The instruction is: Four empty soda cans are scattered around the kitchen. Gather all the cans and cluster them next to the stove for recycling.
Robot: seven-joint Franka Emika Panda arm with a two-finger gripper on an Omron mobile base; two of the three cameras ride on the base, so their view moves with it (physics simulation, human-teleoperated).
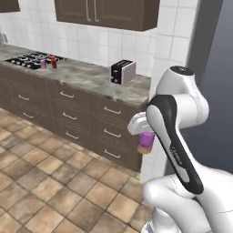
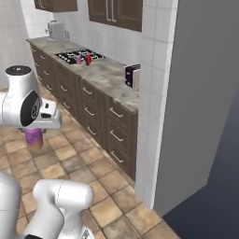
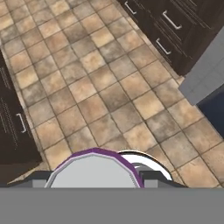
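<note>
My gripper (image 1: 144, 135) hangs over the tiled floor, in front of the right end of the counter, shut on a purple soda can (image 1: 145, 144) with a tan band. That can (image 2: 33, 139) sticks out below the hand, and its grey top (image 3: 94, 171) sits between the two finger tips in the hand view. Far down the counter lies the black stove (image 1: 28, 58). Right beside it stand a second purple can (image 1: 43, 63) and a red can (image 1: 53, 62), close together. From the other side I see the stove (image 2: 74, 54) with the same purple can (image 2: 78, 59) and red can (image 2: 88, 59).
A dark toaster (image 1: 123, 71) stands near the right end of the grey stone counter (image 1: 86, 77), above brown drawer fronts (image 1: 68, 116). A tall grey wall (image 2: 205, 93) closes off the right side. A small appliance (image 2: 57, 30) sits at the counter's far end. Brown tiled floor (image 1: 50, 177) spreads in front.
</note>
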